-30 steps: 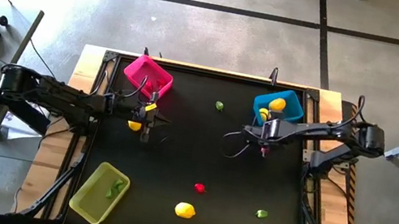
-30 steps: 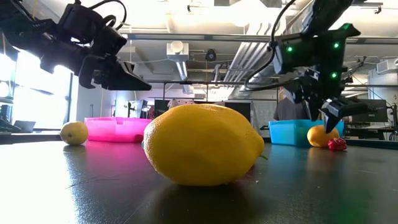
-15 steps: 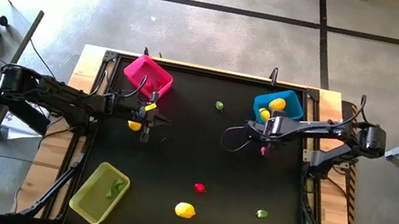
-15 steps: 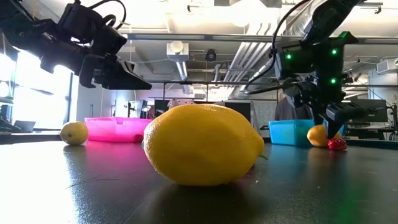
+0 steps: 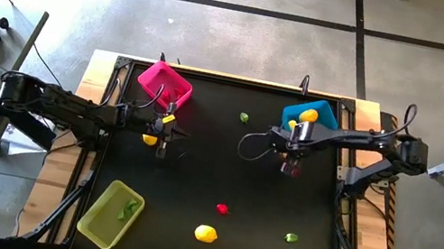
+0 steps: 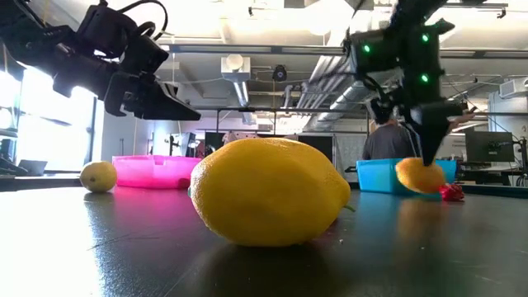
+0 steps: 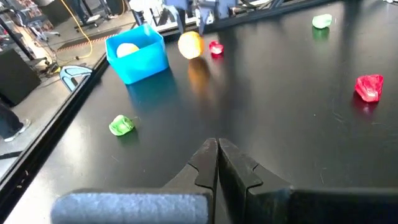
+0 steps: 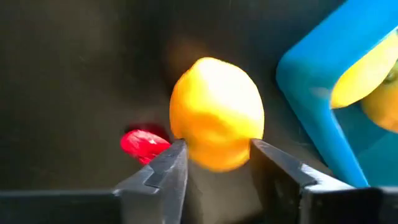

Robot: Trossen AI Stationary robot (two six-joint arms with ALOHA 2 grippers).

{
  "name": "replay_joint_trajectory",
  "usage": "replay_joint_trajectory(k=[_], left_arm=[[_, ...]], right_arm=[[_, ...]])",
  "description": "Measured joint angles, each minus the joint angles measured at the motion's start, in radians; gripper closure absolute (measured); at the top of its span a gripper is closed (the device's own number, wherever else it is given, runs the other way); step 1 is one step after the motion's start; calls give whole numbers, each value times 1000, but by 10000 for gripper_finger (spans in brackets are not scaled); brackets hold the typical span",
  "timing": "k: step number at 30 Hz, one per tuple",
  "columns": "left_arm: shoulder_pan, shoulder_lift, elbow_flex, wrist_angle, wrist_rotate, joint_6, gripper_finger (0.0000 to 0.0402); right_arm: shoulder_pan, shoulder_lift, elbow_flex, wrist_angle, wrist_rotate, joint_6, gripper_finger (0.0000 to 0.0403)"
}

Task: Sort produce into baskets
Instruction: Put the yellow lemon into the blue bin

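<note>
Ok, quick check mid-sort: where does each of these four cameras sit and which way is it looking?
High view: overhead, straight down on the black table, both arms, three baskets.
Low view: table height, level across; big lemon close, both arms above.
Left wrist view: on the left arm, past its shut left gripper toward the blue basket.
Right wrist view: on the right arm; right gripper pinching a yellow fruit.
Shared: both wrist views show that fruit and the red piece.
</note>
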Motion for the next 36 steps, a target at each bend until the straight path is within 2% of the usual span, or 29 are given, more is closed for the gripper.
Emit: replay_joint_trajectory(k=[7, 11, 14, 20, 24, 27, 36], left_arm=[[0, 0, 0, -29, 0, 0, 401], [0, 0, 0, -38, 0, 0, 401], [0, 0, 0, -39, 0, 1, 401], [0, 0, 0, -41, 0, 0, 401], [0, 0, 0, -49, 0, 1, 401], [0, 0, 0, -49, 0, 0, 401], [0, 0, 0, -67, 0, 1, 401]], right_arm=[[-3, 0, 121, -43, -19, 16, 302], [3, -1, 164, -25, -11, 12, 314], [21, -1, 168, 17, -1, -7, 294], [62, 47, 168, 17, 39, -4, 194], [96, 96, 168, 2, 48, -71, 139], [122, 116, 168, -25, 48, -125, 124], [178, 159, 168, -104, 51, -210, 121]])
